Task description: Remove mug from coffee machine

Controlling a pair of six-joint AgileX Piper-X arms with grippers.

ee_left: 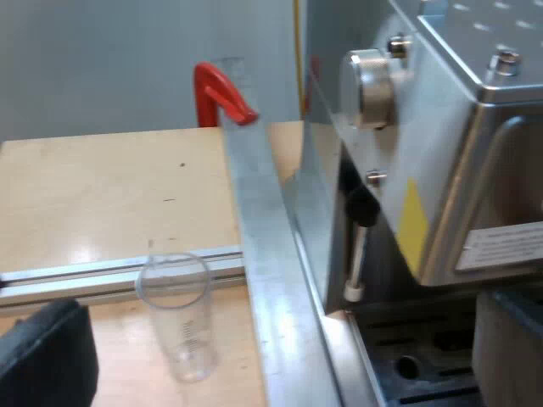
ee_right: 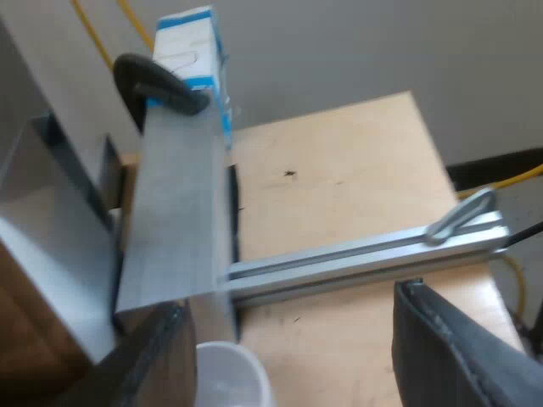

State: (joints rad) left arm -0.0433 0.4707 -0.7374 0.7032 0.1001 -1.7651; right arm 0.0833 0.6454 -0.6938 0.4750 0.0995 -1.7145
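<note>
My right pincer (ee_right: 288, 339) is spread wide, with its two black fingers (ee_right: 454, 348) well apart and holding nothing. The white mug (ee_right: 227, 373) sits between those fingers, just beside one of them. Only its rim and part of its interior are visible, and I cannot tell whether it touches that finger. The mug is at the near end of a flat-lying grey aluminium beam (ee_right: 174, 220), near a horizontal aluminium rail (ee_right: 365, 254) lying on the pale wooden tabletop (ee_right: 339, 161). A black clamp (ee_right: 161, 85) grips the far end of the beam, and a blue-and-white carton (ee_right: 193, 47) stands just behind it. A bent metal clip (ee_right: 462, 216) rests on the rail's outer end. My left pincer (ee_left: 280, 348) is also spread and empty. A clear plastic measuring glass (ee_left: 174, 318) stands upright on the tabletop, close to one of its fingers. The stainless-steel espresso machine (ee_left: 475, 170) is near this pincer. It has a round metal knob (ee_left: 373, 85) on its side, a slim steam wand (ee_left: 356, 254) hanging below the knob and a dark drip tray (ee_left: 424, 369) at its base. A red clamp (ee_left: 222, 95) sits at the far edge of the tabletop.
</note>
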